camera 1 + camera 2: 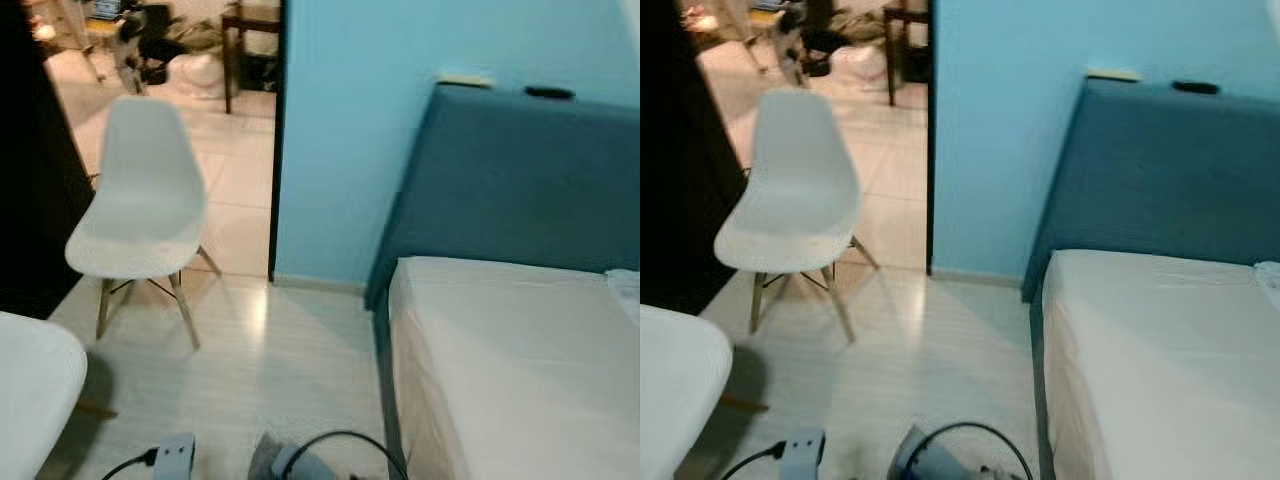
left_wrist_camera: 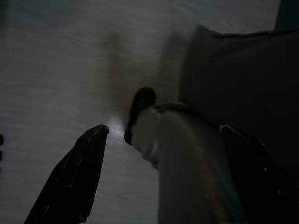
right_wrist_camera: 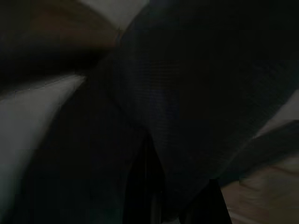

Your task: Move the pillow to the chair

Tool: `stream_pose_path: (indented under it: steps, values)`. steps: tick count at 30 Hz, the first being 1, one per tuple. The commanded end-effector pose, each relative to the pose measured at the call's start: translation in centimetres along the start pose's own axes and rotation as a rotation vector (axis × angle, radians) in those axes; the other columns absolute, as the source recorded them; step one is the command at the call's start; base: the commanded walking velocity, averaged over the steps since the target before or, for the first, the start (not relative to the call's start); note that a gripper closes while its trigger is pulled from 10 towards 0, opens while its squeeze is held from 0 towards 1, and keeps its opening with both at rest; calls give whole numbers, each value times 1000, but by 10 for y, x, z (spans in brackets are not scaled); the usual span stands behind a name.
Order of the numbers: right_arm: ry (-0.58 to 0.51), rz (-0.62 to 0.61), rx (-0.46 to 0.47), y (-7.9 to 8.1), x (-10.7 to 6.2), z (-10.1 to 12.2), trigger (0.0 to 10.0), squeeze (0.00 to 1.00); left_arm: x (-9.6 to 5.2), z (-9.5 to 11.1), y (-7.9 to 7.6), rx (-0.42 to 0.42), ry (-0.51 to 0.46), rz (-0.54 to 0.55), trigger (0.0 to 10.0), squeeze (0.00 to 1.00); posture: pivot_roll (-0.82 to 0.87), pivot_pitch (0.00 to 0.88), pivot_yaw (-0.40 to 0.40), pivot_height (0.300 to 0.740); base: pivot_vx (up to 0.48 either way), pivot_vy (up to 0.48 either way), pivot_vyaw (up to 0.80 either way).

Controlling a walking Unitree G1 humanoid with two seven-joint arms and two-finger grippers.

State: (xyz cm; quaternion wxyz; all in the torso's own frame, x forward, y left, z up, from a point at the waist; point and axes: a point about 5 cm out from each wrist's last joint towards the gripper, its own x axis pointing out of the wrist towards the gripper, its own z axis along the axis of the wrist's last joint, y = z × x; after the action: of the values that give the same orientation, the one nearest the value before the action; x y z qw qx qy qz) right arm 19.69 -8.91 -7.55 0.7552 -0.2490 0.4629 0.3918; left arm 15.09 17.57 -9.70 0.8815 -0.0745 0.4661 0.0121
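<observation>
A white chair (image 1: 143,200) is seen left, by the doorway; pillow edge (image 1: 625,290) lies on the bed (image 1: 510,370) — far right. Left gripper (image 2: 163,154) fingers spread; right gripper's fingers cannot be told — too dark.

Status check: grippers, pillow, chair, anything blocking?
Left gripper hanging idle over the floor, jaws open, empty. Pillow edge at far right of bed. White chair ahead left, seat bare. Cables in view are on my own arms.
</observation>
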Motion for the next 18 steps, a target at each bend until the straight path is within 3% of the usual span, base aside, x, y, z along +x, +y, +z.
stream_pose_path:
  steps: [1,6,8,11,14,15,18]
  values:
    - [42,-96,21,-22,-7,-10,10000,0,-2,-8,2,-9,24,8,10000,0,120,6,-124,737,0,0,794]
    - [124,-269,52,-37,-15,-31,10000,0,-2,-8,1,-12,24,8,10000,0,125,12,-127,737,0,0,799]
    - [146,-374,114,-49,-21,-41,10000,0,-2,-9,1,-19,23,10,10000,0,125,15,-125,737,0,0,800]
    - [136,-341,203,-45,-20,-43,10000,0,-2,-10,1,-27,23,11,10000,0,124,17,-125,737,0,0,800]
    - [135,-317,207,-41,-18,-42,10000,0,-2,-10,1,-28,24,11,10000,0,124,19,-124,737,0,0,800]
    - [140,-207,193,-25,-12,-42,10000,0,-3,-11,1,-26,24,9,10000,0,128,22,-127,737,0,0,800]
    - [150,-151,182,-14,-9,-44,10000,0,-3,-12,1,-27,25,9,10000,0,132,24,-128,737,0,0,800]
